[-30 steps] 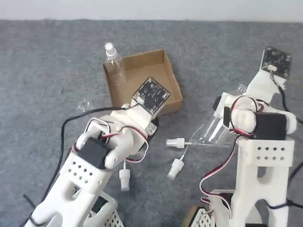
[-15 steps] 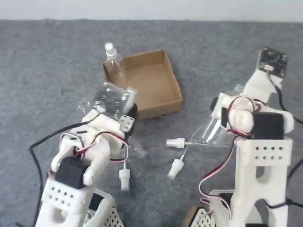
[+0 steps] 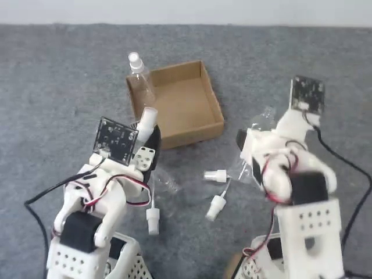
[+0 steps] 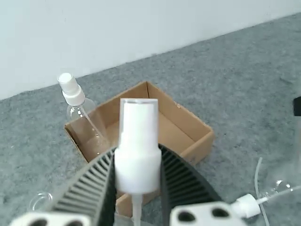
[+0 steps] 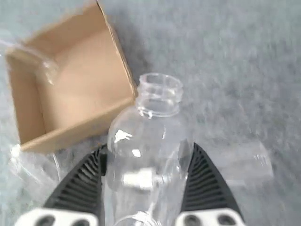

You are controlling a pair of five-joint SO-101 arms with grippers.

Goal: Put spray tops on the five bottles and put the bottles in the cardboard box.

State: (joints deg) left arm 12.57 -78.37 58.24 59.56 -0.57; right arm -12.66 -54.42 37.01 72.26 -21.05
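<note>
While left end effector (image 4: 137, 157) pinches spray top (image 4: 138, 125) — right (image 5: 148, 151) clamps bottle (image 5: 143, 129)

Left end effector (image 4: 137, 162) with spray top (image 4: 138, 136) back off the cardboard box (image 3: 192, 131).

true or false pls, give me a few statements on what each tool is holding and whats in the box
1. The left tool is shut on a white spray top. True.
2. The bottle in the right tool already has a spray top on. False: its neck is open, with no top.
3. A capped bottle is in a corner of the cardboard box. True.
4. The cardboard box holds five bottles. False: only the one capped bottle is in it.
5. Three loose spray tops lie on the carpet between the arms. True.
</note>
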